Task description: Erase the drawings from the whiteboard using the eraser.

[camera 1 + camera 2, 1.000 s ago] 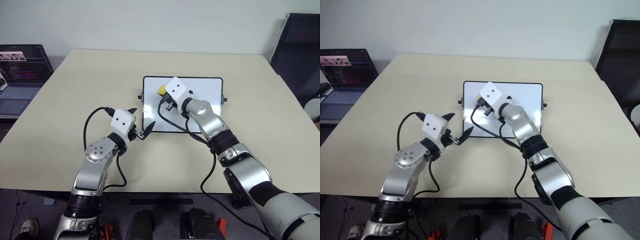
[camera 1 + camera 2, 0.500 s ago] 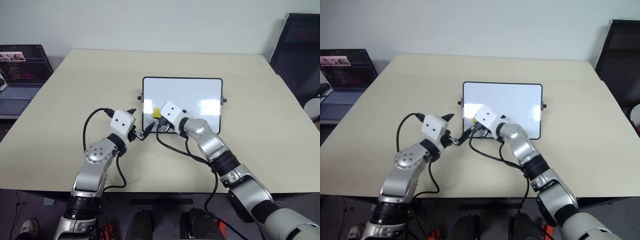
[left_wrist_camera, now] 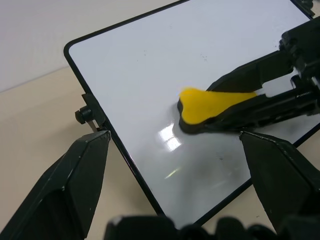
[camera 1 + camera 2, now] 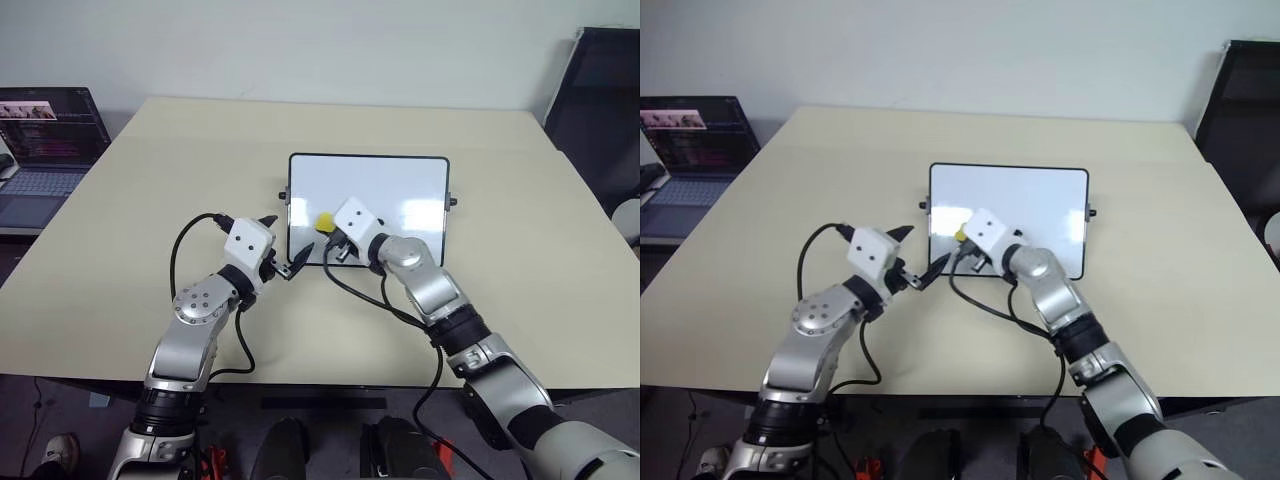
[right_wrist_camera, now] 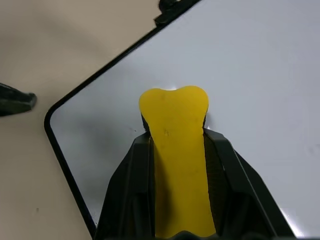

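Note:
The whiteboard (image 4: 385, 190) lies flat on the table in front of me, black-framed and glossy. My right gripper (image 4: 328, 232) is shut on the eraser (image 4: 325, 221), whose yellow top (image 5: 175, 135) sticks out past the fingers. Its black base rests on the board's near-left part (image 3: 205, 102). My left gripper (image 4: 283, 243) stands open and level beside the board's left edge, one fingertip (image 4: 299, 263) over the near-left corner, holding nothing. No drawings are in view; the board's visible surface (image 3: 150, 65) is white with glare.
An open laptop (image 4: 45, 140) sits on a low stand past the table's left edge. A black panel (image 4: 600, 100) stands at the far right. The beige table (image 4: 150, 190) has free room on all sides of the board. Black cables loop from both wrists.
My right gripper has drawn the eraser from the board's far-left area down toward its near edge. The left arm has stayed in place.

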Available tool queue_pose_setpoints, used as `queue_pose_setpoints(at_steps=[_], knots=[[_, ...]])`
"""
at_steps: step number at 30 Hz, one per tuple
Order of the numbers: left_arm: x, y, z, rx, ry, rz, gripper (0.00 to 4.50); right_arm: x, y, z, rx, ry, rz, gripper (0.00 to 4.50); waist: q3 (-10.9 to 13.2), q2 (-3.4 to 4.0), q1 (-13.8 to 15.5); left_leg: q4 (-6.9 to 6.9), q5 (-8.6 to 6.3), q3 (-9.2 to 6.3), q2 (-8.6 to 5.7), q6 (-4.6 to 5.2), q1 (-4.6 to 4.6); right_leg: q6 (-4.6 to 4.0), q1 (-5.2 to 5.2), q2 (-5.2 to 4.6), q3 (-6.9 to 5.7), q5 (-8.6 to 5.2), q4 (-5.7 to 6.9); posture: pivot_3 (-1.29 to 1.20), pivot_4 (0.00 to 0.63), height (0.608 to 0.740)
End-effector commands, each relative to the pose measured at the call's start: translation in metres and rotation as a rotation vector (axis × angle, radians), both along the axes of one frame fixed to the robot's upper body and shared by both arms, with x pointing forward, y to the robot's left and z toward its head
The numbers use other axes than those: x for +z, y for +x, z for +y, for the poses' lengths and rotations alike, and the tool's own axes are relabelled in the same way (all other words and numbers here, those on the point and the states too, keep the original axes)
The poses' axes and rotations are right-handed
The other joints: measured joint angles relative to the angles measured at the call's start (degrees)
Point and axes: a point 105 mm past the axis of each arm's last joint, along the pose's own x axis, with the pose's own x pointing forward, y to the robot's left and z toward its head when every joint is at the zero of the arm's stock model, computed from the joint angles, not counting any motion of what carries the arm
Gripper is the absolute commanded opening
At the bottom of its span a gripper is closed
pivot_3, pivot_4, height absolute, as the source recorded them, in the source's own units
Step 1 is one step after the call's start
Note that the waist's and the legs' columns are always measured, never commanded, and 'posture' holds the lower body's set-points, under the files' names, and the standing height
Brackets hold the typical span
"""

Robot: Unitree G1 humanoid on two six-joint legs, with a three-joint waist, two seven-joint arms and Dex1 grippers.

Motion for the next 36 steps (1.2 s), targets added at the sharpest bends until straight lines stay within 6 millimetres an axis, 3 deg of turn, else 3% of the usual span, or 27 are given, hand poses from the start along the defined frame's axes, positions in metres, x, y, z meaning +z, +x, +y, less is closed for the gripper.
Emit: queue_pose_setpoints(at_steps=[1, 7, 13, 17, 23, 27, 36], knots=[[0.011, 0.000, -0.006, -0.025, -0.004, -0.044, 4.50, 0.008, -0.002, -0.023, -0.057, 0.026, -0.024, 0.97, 0.0, 0.00, 0.0, 0.00, 0.00, 0.00, 0.00, 0.00, -0.01, 0.00, 0.00, 0.00, -0.01, 0.00, -0.01, 0.00, 0.150, 0.740], [0.012, 0.003, -0.007, -0.035, -0.009, -0.048, 4.50, 0.018, -0.013, -0.060, -0.184, 0.065, -0.073, 0.97, 0.0, 0.00, 0.0, 0.00, 0.00, 0.01, 0.00, 0.00, -0.01, 0.16, -0.02, 0.01, 0.02, -0.09, -0.01, 0.00, 0.150, 0.740], [0.011, 0.003, -0.007, -0.040, -0.008, -0.043, 4.50, 0.011, -0.022, -0.096, -0.340, 0.098, -0.072, 0.97, 0.0, 0.00, 0.0, -0.03, 0.00, 0.02, 0.00, -0.01, -0.02, 0.25, -0.04, 0.01, 0.04, -0.15, -0.02, 0.00, 0.150, 0.740], [0.010, 0.003, -0.007, -0.044, -0.007, -0.040, 4.50, 0.009, -0.024, -0.106, -0.384, 0.101, -0.069, 0.97, 0.0, 0.00, -0.1, -0.01, 0.00, 0.04, 0.00, 0.00, -0.02, 0.26, -0.04, 0.02, 0.05, -0.15, -0.02, 0.00, 0.150, 0.740], [0.009, 0.005, -0.011, -0.063, -0.007, -0.037, 4.50, 0.015, -0.025, -0.102, -0.391, 0.119, -0.083, 0.97, 0.0, -0.01, -0.1, -0.02, 0.00, 0.08, 0.00, 0.00, -0.02, 0.27, -0.04, 0.03, 0.04, -0.16, -0.03, 0.00, 0.150, 0.740], [0.012, 0.008, -0.023, -0.124, -0.010, -0.043, 4.50, 0.025, -0.031, -0.118, -0.447, 0.142, -0.115, 0.97, 0.0, -0.02, 0.0, -0.01, 0.00, 0.09, -0.01, 0.00, -0.07, 0.27, -0.05, 0.03, 0.02, -0.16, -0.04, 0.00, 0.150, 0.740], [0.019, -0.004, -0.079, -0.497, -0.016, -0.039, 4.50, 0.039, -0.056, -0.190, -0.739, 0.168, -0.087, 0.97, 0.0, -0.01, 0.1, 0.02, 0.00, 0.08, -0.07, 0.00, -0.22, 0.29, -0.08, 0.02, -0.11, -0.17, -0.09, 0.00, 0.150, 0.740]])
